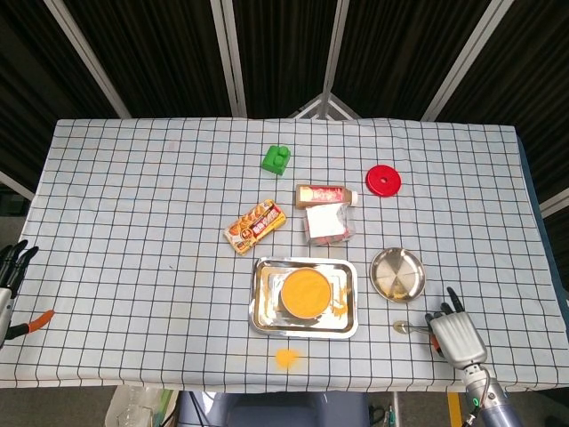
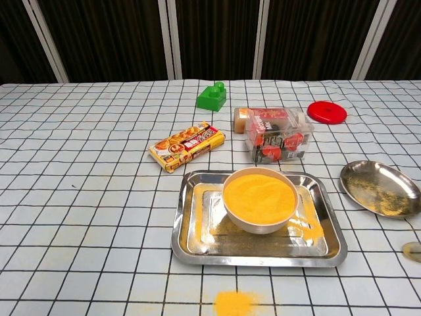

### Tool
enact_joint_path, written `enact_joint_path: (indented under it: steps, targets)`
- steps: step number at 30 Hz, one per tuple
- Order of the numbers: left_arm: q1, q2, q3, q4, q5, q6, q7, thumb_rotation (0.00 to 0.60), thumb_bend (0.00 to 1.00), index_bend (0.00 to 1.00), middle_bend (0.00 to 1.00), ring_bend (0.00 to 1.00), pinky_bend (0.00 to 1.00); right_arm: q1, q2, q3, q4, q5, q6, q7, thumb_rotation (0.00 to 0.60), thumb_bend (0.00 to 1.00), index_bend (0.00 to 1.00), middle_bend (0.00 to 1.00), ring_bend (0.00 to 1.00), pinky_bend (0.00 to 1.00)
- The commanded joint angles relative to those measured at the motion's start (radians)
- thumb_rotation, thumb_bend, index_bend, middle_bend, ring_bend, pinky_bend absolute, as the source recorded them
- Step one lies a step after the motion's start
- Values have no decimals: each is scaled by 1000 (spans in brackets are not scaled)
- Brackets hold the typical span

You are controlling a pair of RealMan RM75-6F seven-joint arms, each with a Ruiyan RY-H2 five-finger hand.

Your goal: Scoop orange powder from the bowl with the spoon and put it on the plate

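A white bowl [image 1: 307, 292] [image 2: 259, 197] full of orange powder stands in a steel tray [image 1: 260, 313] [image 2: 187, 245]. To its right lies the round steel plate [image 1: 397, 274] [image 2: 381, 187], dusted with a little powder. My right hand [image 1: 455, 336] is at the table's front right corner and holds the spoon [image 1: 403, 327] by its handle. The spoon's bowl points left, just below the plate, and its tip shows at the chest view's right edge as the spoon [image 2: 412, 248]. My left hand [image 1: 11, 267] hangs off the table's left edge, fingers apart, holding nothing.
Spilled orange powder [image 1: 285, 357] [image 2: 235, 303] lies in front of the tray. Behind the tray are a snack pack [image 1: 255, 226], a clear box [image 1: 328, 223], a bottle [image 1: 325, 194], a green block [image 1: 276, 159] and a red lid [image 1: 383, 181]. My left hand's orange thumb is at the left edge.
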Motion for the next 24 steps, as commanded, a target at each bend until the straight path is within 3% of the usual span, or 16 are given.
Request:
enact_joint_path:
  steps: [1,15,24]
  targets:
    - [0,0,0,0,0,0,0,600,5,0,0,0,0,1,5,5,-8,2,4,3,600,698,804,689,313,0]
    - [-1,0,-1,0,-1,-2,1,600,5,0,0,0,0,18,90,55,-166,24,23,61,600,717,819,703,325,0]
    - [-2,1,-1,-2,-2,-3,-1,600,5,0,0,0,0,62,148,100,-346,63,-6,-61,600,719,819,703,325,0]
